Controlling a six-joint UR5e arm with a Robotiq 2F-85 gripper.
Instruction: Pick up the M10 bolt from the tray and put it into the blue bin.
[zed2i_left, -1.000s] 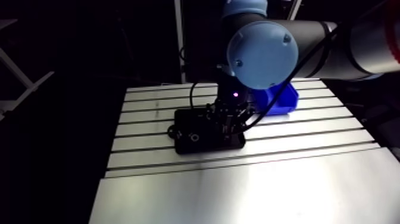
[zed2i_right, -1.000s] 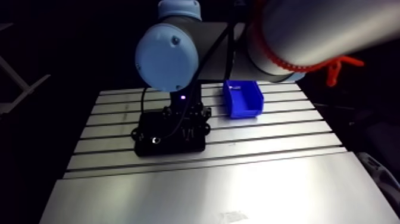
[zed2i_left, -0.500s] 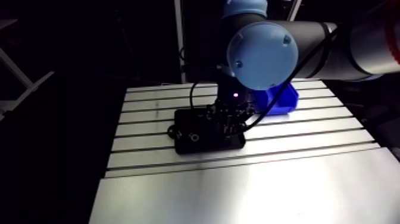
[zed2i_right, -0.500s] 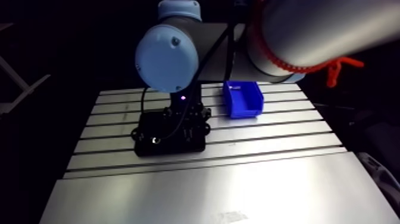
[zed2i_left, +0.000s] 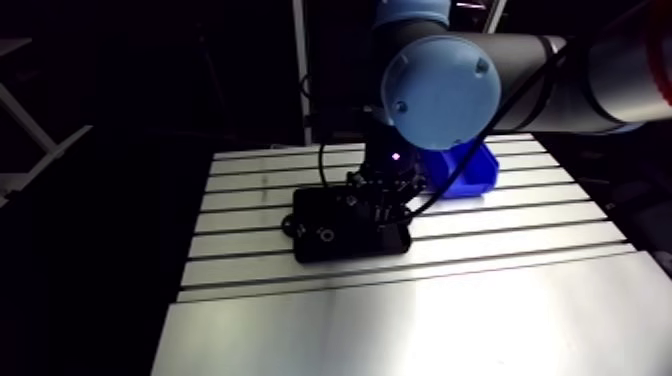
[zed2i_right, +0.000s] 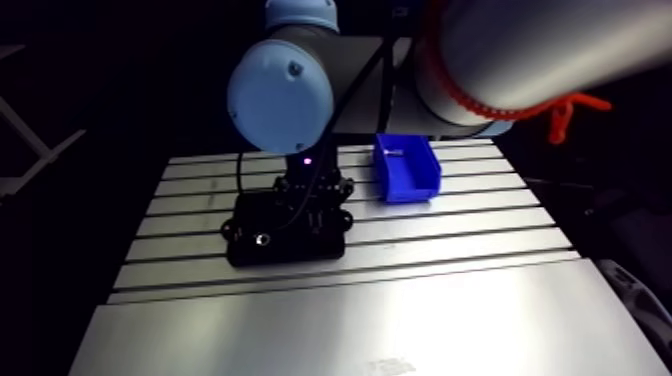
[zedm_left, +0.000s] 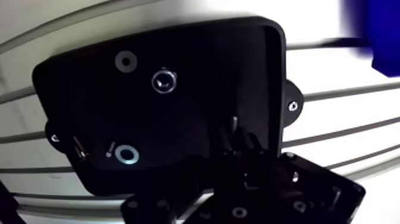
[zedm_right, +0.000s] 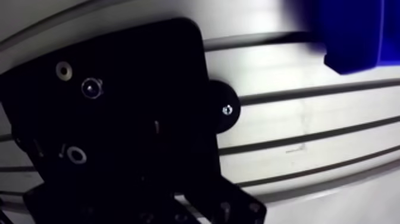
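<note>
**Slotted aluminium desk: gripper low over the black tray**

Dark against the dark tray, the fingers (zedm_left: 229, 142) of the gripper (zedm_left: 238, 143) give no clear outline in the wrist view, so I cannot tell whether they are spread or pinched. A thin pale sliver (zedm_left: 235, 123) shows right at their tips.

The wrist view best picks out the hardware in the tray (zedm_left: 196, 71):
- a bright washer (zedm_left: 126, 155)
- a small screw (zedm_left: 79, 148) beside it
- a grey washer (zedm_left: 125, 59)
- a shiny round piece (zedm_left: 163, 80)

Which of these is the M10 bolt I cannot tell.

The arm view shows the wrist coming straight down, with the gripper over the tray's half nearer the blue bin (zed2i_right: 408, 170). The bin stands apart from the tray on the desk (zed2i_left: 400, 320). The arm view's right eye sees the bin whole. In the left eye the light-blue joint cap (zed2i_left: 440, 92) hides part of it.
</note>
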